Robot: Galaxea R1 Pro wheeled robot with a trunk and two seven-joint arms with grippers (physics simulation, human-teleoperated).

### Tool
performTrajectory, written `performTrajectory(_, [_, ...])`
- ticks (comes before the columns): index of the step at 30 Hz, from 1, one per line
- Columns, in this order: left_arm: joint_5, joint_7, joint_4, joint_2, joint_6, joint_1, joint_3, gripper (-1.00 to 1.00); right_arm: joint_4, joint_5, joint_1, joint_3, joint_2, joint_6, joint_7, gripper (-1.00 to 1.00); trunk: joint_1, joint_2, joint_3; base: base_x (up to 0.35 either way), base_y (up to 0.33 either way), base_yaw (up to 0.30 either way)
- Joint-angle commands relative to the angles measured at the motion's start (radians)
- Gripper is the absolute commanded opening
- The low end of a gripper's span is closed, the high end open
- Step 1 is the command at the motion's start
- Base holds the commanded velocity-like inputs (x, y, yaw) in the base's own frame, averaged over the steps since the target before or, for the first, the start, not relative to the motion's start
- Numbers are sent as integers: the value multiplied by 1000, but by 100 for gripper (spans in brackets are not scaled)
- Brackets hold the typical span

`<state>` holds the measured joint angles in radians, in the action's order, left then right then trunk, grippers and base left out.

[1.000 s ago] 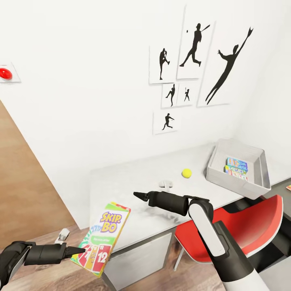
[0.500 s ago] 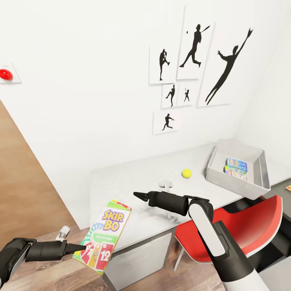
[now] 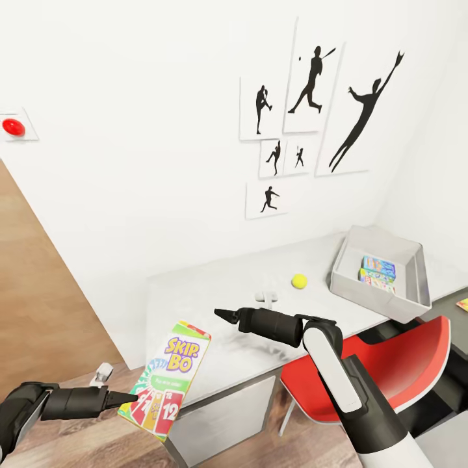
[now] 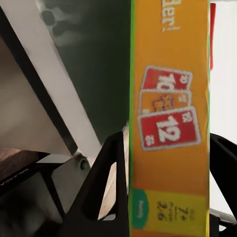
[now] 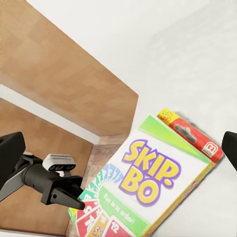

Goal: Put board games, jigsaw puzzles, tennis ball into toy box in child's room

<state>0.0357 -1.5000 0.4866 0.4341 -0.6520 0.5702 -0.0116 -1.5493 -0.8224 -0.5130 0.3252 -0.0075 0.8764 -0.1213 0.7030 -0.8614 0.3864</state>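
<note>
My left gripper (image 3: 129, 398) is shut on the lower edge of the Skip-Bo board game (image 3: 168, 378), holding it upright in the air left of the table's (image 3: 214, 286) near corner. In the left wrist view the box (image 4: 168, 123) stands clamped between the two fingers (image 4: 106, 187). My right gripper (image 3: 221, 315) hovers open over the table front with nothing in it, and its camera looks at the Skip-Bo box (image 5: 153, 173) and the left gripper (image 5: 74, 200). The tennis ball (image 3: 299, 281) lies on the table. The toy box (image 3: 416, 286) sits at the right with colourful game boxes (image 3: 379, 270) inside.
A red chair (image 3: 396, 361) stands in front of the table, under my right arm. A small white object (image 3: 265, 296) lies near the ball. A multicoloured flat piece (image 3: 463, 303) shows at the right edge on the dark wing. The white wall carries baseball silhouette prints (image 3: 312, 123).
The left gripper and the Skip-Bo box have stayed at about the same height. The whole view has shifted a little. The right arm has held still.
</note>
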Motion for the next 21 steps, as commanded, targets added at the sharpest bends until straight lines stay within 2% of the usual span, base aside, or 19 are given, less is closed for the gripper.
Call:
performTrajectory(1, [1,-3,1,1,-11,0,-1,-100,0,9,-1,1,0,2,-7,100,-4,6,-2,0,0,0])
performTrajectory(16, [2,-3,4,4,-12,0,0,-100,2,7,-1,-2,-1,0,-5,100,-61,111,-49,0,0,0])
performTrajectory(21, [3,-4,10,7,-12,0,1,-100,1,6,-1,1,-3,-78,-6,100,-80,146,-65,0,0,0])
